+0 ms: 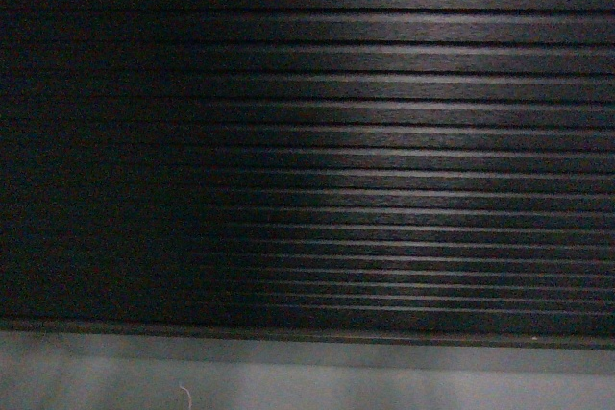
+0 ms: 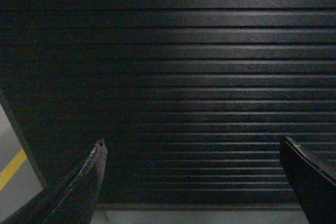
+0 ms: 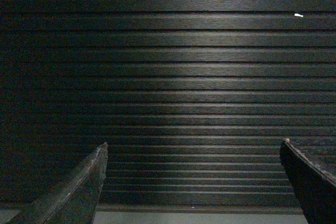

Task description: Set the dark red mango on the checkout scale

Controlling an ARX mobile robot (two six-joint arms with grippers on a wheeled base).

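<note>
- Before the ribbed front of the checkout [image 2: 189, 66], the left gripper [image 2: 191, 148] stands with its jaws spread wide and nothing between them; one dark finger [image 2: 84, 182] rises from 7 o'clock and the other enters at 4 o'clock of the left wrist view.
- At 8 o'clock of that view, past the counter's slanting edge, a strip of grey floor [image 2: 23, 182] carries a yellow line [image 2: 11, 169].
- The right gripper [image 3: 193, 148] is likewise spread apart and empty, its fingers [image 3: 79, 190] framing the same dark horizontal slats, with one finger at 7 o'clock and its mate at 4 o'clock.
- A small white speck [image 3: 298, 15] sits on a slat at 2 o'clock of the right wrist view.
- From the head camera the slatted front fills nearly the whole frame, lit brightest toward 3 o'clock and falling into shadow at 9 o'clock.
- A band of grey floor runs along 6 o'clock below the counter's base, with a thin pale curl [image 1: 184, 394] lying on it.
- Neither the dark red mango nor the scale appears in any view, and neither gripper shows in the head view.
</note>
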